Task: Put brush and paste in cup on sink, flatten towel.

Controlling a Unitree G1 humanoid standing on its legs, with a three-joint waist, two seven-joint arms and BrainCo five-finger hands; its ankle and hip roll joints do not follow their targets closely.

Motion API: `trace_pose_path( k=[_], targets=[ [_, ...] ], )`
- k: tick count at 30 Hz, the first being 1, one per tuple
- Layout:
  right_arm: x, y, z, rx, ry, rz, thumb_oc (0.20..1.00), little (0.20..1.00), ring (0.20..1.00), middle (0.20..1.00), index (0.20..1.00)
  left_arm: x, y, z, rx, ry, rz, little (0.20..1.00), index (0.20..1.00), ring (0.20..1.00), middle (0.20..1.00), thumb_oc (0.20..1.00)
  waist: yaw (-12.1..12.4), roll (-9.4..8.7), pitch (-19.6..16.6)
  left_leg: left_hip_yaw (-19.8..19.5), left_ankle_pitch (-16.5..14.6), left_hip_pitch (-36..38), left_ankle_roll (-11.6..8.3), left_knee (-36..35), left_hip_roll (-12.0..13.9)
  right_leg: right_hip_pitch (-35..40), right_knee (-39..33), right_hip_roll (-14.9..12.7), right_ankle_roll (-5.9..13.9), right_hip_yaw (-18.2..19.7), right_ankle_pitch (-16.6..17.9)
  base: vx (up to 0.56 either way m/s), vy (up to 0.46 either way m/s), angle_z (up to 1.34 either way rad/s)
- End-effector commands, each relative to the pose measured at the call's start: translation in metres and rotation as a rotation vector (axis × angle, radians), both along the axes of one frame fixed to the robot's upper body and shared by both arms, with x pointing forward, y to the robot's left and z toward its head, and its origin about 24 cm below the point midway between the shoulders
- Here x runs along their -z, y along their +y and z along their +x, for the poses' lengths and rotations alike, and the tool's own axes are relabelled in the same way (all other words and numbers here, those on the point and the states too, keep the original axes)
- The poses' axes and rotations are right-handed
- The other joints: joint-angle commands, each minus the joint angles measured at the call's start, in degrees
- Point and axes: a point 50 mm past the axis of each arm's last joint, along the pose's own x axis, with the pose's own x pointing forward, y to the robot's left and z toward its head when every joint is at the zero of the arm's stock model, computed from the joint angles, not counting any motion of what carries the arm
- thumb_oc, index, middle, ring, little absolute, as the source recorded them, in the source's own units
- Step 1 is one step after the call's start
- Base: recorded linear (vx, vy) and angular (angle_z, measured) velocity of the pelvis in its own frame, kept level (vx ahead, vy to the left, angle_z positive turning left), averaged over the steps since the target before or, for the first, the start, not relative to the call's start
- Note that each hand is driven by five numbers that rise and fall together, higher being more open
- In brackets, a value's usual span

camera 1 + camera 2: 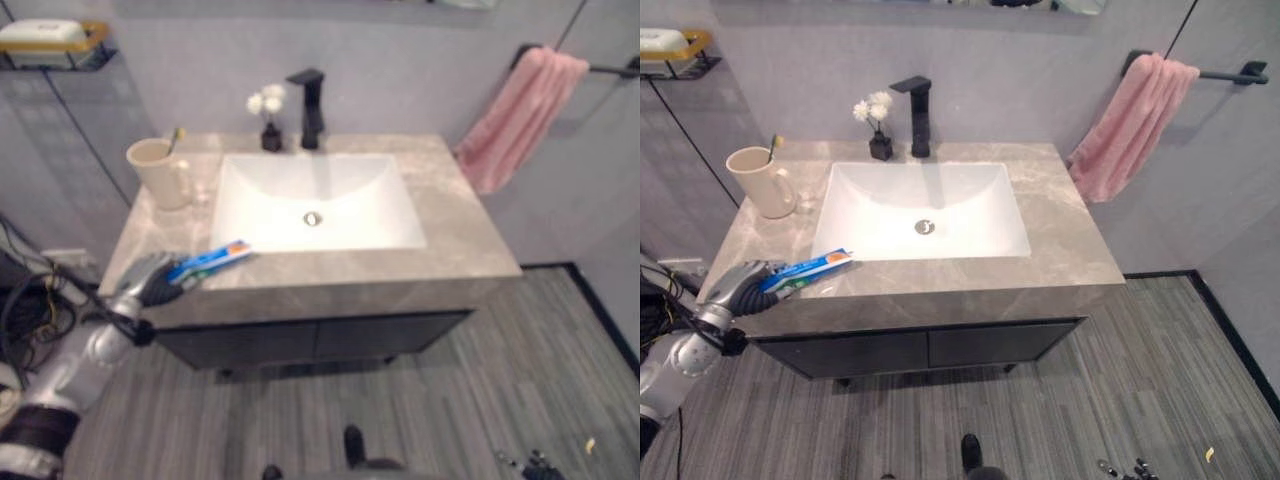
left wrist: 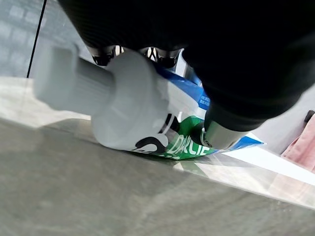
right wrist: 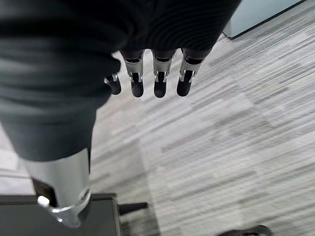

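Paste tube (image 1: 808, 270): lies flat on counter (image 1: 1060, 250), front-left edge, just fwd of basin (image 1: 925, 210). Long axis runs roughly along the front edge, slightly angled; cap end points to robot's left, flat crimped end toward the basin corner.

L hand (image 1: 740, 283): at the cap end, on the counter's left-front corner. Left wrist view shows tube shoulder and grey cap (image 2: 74, 81) poking out past the dark cover, fingers (image 2: 107, 54) over the top and thumb (image 2: 221, 135) against the tube's side, so fingers look curled round it, clamped on the cap end. Tube appears to touch the stone surface underneath; lift not yet made, by my read.

Cup (image 1: 758, 180): upright, back-left on counter, handle toward basin, brush (image 1: 774, 148) standing in it already. Lies beyond L hand, well apart from tube.

R hand (image 3: 147, 83): hangs over floor, fingers straight, a little apart, holding nothing.

Towel (image 1: 1130, 125): pink, bunched on wall bar (image 1: 1240, 73), far right; nearer R arm.

Judgement: L hand is the near one; next move carries the tube back toward cup, cap-end grip means tipping it upright to drop in.
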Motion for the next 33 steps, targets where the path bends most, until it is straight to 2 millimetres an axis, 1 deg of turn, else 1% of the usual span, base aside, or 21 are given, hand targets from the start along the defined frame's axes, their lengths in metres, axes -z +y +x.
trace_pose_path(
  k=[1,4,7,10,11,12,13,14,15,16,17,19,20,21,22,23,28,29,30,32,33],
  targets=[
    [-0.021,-0.028,0.016,0.064,-0.093,-0.104,1.000,1.000,1.000,1.000,1.000,-0.013,-0.012,0.006,0.022,-0.124,-0.070,0.200,0.200,0.200,0.200,0.200,-2.17,1.53,-0.77,-1.06,-4.84,0.88,-0.03,1.08,2.42,4.61,0.33,0.64,1.17,-0.42,-6.67,0.00,0.000,0.00],
    [-0.034,-0.037,0.025,0.104,-0.182,-0.146,1.000,1.000,1.000,1.000,1.000,-0.021,-0.012,0.007,0.006,-0.189,-0.089,0.200,0.200,0.200,0.200,0.200,-2.52,1.57,-1.16,-0.91,-4.98,1.21,0.01,1.08,2.45,4.86,0.33,0.63,1.14,-0.29,-6.75,0.00,0.000,0.00],
    [-0.046,-0.043,0.038,0.117,-0.272,-0.179,1.000,1.000,1.000,1.000,1.000,-0.034,-0.010,0.010,-0.004,-0.270,-0.048,0.200,0.200,0.200,0.200,0.200,-2.82,1.63,-1.42,-0.61,-5.05,1.50,0.02,1.08,2.44,4.93,0.33,0.63,1.15,-0.05,-6.72,0.00,0.000,0.00],
    [-0.057,-0.042,0.051,0.120,-0.376,-0.183,1.000,1.000,1.000,1.000,1.000,-0.047,-0.011,0.014,-0.026,-0.378,-0.084,0.200,0.200,0.200,0.200,0.200,-3.12,1.59,-1.53,-0.48,-5.12,1.69,0.04,1.08,2.43,5.06,0.33,0.61,1.03,0.08,-6.71,-0.01,0.011,-0.06],
    [-0.063,-0.040,0.059,0.097,-0.422,-0.189,1.000,1.000,1.000,1.000,1.000,-0.057,-0.013,0.014,-0.022,-0.432,-0.101,0.200,0.200,0.200,0.200,0.200,-3.22,1.53,-1.62,-0.42,-5.16,1.74,0.04,1.08,2.44,5.06,0.33,0.62,0.97,0.18,-6.73,0.00,0.010,-0.13],
    [-0.065,-0.039,0.061,0.104,-0.450,-0.187,1.000,1.000,1.000,1.000,1.000,-0.064,-0.017,0.014,-0.010,-0.479,-0.115,0.200,0.200,0.200,0.200,0.200,-3.36,1.52,-1.71,-0.33,-5.21,1.79,0.06,1.08,2.43,5.09,0.33,0.64,0.94,0.21,-6.73,0.00,0.007,-0.10],
    [-0.066,-0.039,0.061,0.104,-0.451,-0.187,1.000,1.000,1.000,1.000,1.000,-0.065,-0.017,0.014,-0.010,-0.480,-0.115,0.200,0.200,0.200,0.200,0.200,-3.34,1.53,-1.68,-0.32,-5.21,1.81,0.06,1.08,2.43,5.10,0.33,0.64,0.94,0.22,-6.73,0.00,0.008,-0.09],
    [-0.076,-0.039,0.070,0.093,-0.517,-0.204,1.000,1.000,1.000,1.000,1.000,-0.077,-0.020,0.014,0.002,-0.551,-0.121,0.200,0.200,0.200,0.200,0.200,-3.50,1.47,-1.81,-0.24,-5.26,1.92,0.09,1.08,2.41,5.11,0.33,0.66,0.92,0.36,-6.71,0.00,0.004,-0.04],
    [-0.076,-0.038,0.070,0.093,-0.517,-0.204,1.000,1.000,1.000,1.000,1.000,-0.077,-0.020,0.013,0.002,-0.552,-0.121,0.200,0.200,0.200,0.200,0.200,-3.50,1.46,-1.79,-0.22,-5.26,1.94,0.09,1.08,2.41,5.12,0.33,0.66,0.92,0.38,-6.71,-0.01,0.006,-0.07],
    [-0.086,-0.036,0.078,0.058,-0.564,-0.229,1.000,1.000,1.000,1.000,1.000,-0.088,-0.023,0.012,0.011,-0.619,-0.128,0.200,0.200,0.200,0.200,0.200,-3.69,1.41,-1.88,-0.10,-5.33,2.00,0.14,1.08,2.45,5.15,0.33,0.68,0.90,0.50,-6.72,0.00,0.002,-0.06],
    [-0.086,-0.036,0.078,0.058,-0.563,-0.230,1.000,1.000,1.000,1.000,1.000,-0.088,-0.023,0.012,0.011,-0.618,-0.128,0.200,0.200,0.200,0.200,0.200,-3.68,1.41,-1.89,-0.08,-5.33,2.02,0.14,1.08,2.45,5.16,0.33,0.68,0.90,0.52,-6.72,0.00,0.006,-0.05],
    [-0.103,-0.034,0.091,-0.019,-0.610,-0.290,1.000,1.000,1.000,1.000,1.000,-0.106,-0.029,0.010,0.040,-0.717,-0.140,0.200,0.200,0.200,0.200,0.200,-4.01,1.37,-2.18,0.29,-5.52,2.39,0.20,1.08,2.47,5.27,0.33,0.74,0.96,0.87,-6.74,0.00,0.000,0.00],
    [-0.103,-0.033,0.092,-0.019,-0.610,-0.291,1.000,1.000,1.000,1.000,1.000,-0.107,-0.029,0.010,0.040,-0.718,-0.140,0.200,0.200,0.200,0.200,0.200,-3.99,1.39,-2.13,0.33,-5.54,2.41,0.20,1.08,2.47,5.28,0.33,0.74,0.96,0.91,-6.73,0.01,0.008,-0.04],
    [-0.115,-0.032,0.100,-0.043,-0.667,-0.319,1.000,1.000,1.000,1.000,1.000,-0.116,-0.033,0.008,0.058,-0.768,-0.142,0.200,0.200,0.200,0.200,0.200,-4.14,1.44,-2.21,0.55,-5.66,2.65,0.26,1.08,2.47,5.38,0.33,0.76,0.99,1.07,-6.76,0.00,0.006,-0.04],
    [-0.115,-0.032,0.100,-0.043,-0.666,-0.319,1.000,1.000,1.000,1.000,1.000,-0.116,-0.033,0.008,0.058,-0.768,-0.142,0.200,0.200,0.200,0.200,0.200,-4.11,1.45,-2.20,0.57,-5.67,2.68,0.26,1.08,2.47,5.40,0.33,0.77,0.99,1.09,-6.76,0.01,0.004,-0.08],
    [-0.127,-0.031,0.106,-0.058,-0.718,-0.345,1.000,1.000,1.000,1.000,1.000,-0.126,-0.037,0.005,0.080,-0.821,-0.148,0.200,0.200,0.200,0.200,0.200,-4.20,1.49,-2.33,0.71,-5.85,2.96,0.37,1.08,2.49,5.55,0.33,0.77,0.96,1.31,-6.84,0.01,0.001,-0.07],
    [-0.161,-0.018,0.128,-0.138,-0.876,-0.377,1.000,1.000,1.000,1.000,1.000,-0.145,-0.047,0.003,0.121,-0.921,-0.187,0.200,0.200,0.200,0.200,0.200,-4.07,1.62,-2.38,1.15,-6.01,3.75,0.50,1.08,2.43,5.99,0.33,0.84,0.93,1.84,-7.06,0.01,0.002,-0.09],
    [-0.161,-0.018,0.128,-0.137,-0.876,-0.378,1.000,1.000,1.000,1.000,1.000,-0.145,-0.047,0.003,0.120,-0.922,-0.187,0.200,0.200,0.200,0.200,0.200,-4.04,1.64,-2.31,1.18,-6.02,3.78,0.50,1.08,2.43,6.01,0.33,0.84,0.93,1.87,-7.06,0.00,-0.002,-0.06],
    [-0.176,-0.013,0.137,-0.182,-0.934,-0.396,1.000,1.000,1.000,1.000,1.000,-0.149,-0.050,0.003,0.136,-0.941,-0.204,0.200,0.200,0.200,0.200,0.200,-3.91,1.65,-2.33,1.28,-6.03,3.92,0.52,1.08,2.43,6.11,0.33,0.86,0.93,1.92,-7.14,0.00,0.000,0.00],
    [-0.194,-0.006,0.148,-0.245,-0.998,-0.417,1.000,1.000,1.000,1.000,1.000,-0.153,-0.054,0.003,0.151,-0.958,-0.219,0.200,0.200,0.200,0.200,0.200,-3.66,1.59,-2.49,1.36,-6.05,4.08,0.53,1.08,2.43,6.22,0.33,0.87,0.90,1.91,-7.20,0.00,0.000,0.00],
    [-0.212,0.004,0.161,-0.311,-1.060,-0.426,1.000,1.000,1.000,1.000,1.000,-0.157,-0.059,0.006,0.170,-0.968,-0.241,0.200,0.200,0.200,0.200,0.200,-3.30,1.58,-2.35,1.43,-6.04,4.20,0.57,1.08,2.41,6.33,0.33,0.85,0.86,1.87,-7.27,0.00,0.000,0.00]
  ],
)
